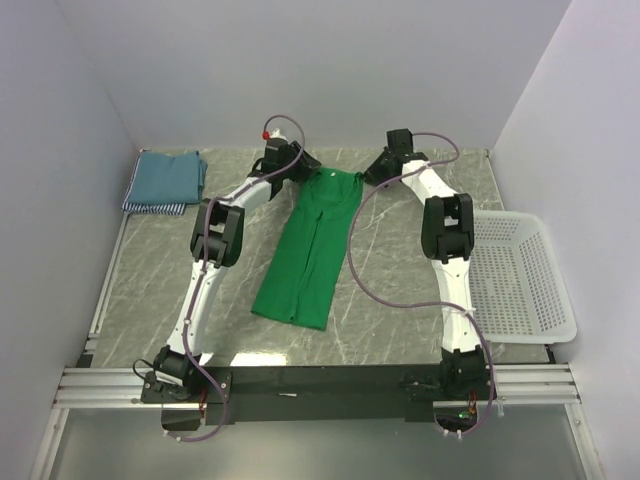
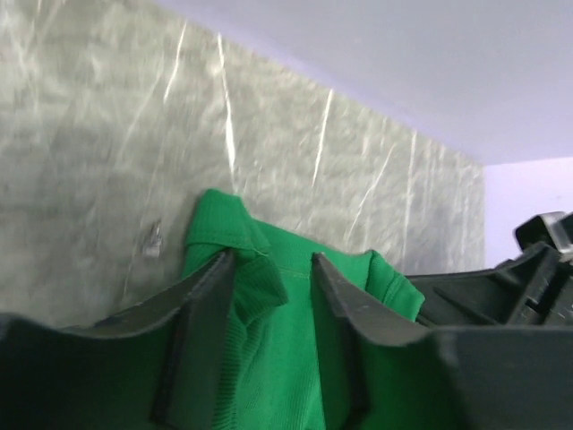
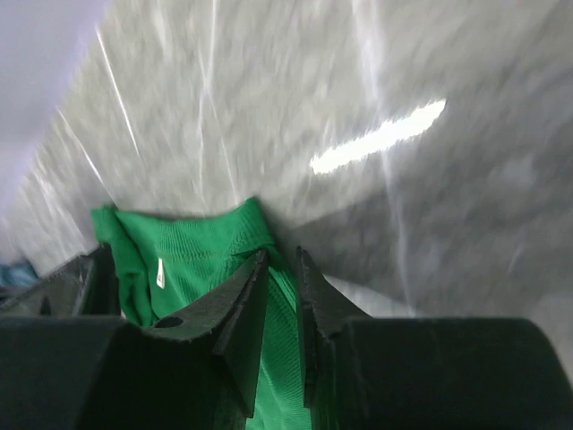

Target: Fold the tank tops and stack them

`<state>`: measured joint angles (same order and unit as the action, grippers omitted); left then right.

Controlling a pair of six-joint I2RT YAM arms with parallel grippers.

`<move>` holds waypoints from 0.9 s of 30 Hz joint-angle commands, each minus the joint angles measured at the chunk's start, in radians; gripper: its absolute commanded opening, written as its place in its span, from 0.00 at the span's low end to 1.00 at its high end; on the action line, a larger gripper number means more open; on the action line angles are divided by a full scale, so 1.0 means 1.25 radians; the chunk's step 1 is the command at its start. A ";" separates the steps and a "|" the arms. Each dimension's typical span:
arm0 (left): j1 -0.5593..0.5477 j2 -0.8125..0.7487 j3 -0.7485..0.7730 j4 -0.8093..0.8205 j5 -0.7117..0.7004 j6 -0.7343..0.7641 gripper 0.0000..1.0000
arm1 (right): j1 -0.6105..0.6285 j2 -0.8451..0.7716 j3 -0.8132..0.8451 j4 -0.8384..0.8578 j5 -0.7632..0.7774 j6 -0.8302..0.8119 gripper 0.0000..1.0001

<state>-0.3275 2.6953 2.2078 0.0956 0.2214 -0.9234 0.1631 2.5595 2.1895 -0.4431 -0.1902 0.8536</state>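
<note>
The bright green tank top (image 1: 305,250) lies folded lengthwise as a long strip down the middle of the table. Its shoulder end points toward the back wall, where both grippers are. My left gripper (image 1: 297,171) is at the top left corner. In the left wrist view the left gripper (image 2: 271,260) has its jaws apart over the green fabric (image 2: 286,358), with a strap fold against the left finger. My right gripper (image 3: 282,253) is narrowly shut on the right strap edge of the green top (image 3: 197,251). A folded teal tank top (image 1: 165,176) rests on the striped one (image 1: 150,207) at the back left.
A white mesh basket (image 1: 520,280) stands at the table's right edge beside the right arm. The back wall runs close behind both grippers. Cables loop off both arms over the marble-patterned table (image 1: 150,290).
</note>
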 commanded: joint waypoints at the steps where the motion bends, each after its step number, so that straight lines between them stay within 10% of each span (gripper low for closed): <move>1: 0.009 0.023 0.046 0.094 -0.004 -0.003 0.47 | -0.018 0.041 0.067 -0.015 0.032 0.015 0.27; 16: 0.031 -0.031 0.013 0.322 0.090 -0.015 0.58 | -0.027 -0.077 -0.075 0.187 0.000 -0.010 0.36; 27: 0.044 -0.435 -0.411 0.144 -0.106 -0.012 0.53 | 0.000 -0.333 -0.348 0.156 0.081 -0.089 0.36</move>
<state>-0.2756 2.3905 1.8061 0.3653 0.2180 -0.9218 0.1490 2.2982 1.8687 -0.2569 -0.1490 0.7841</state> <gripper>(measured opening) 0.538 0.362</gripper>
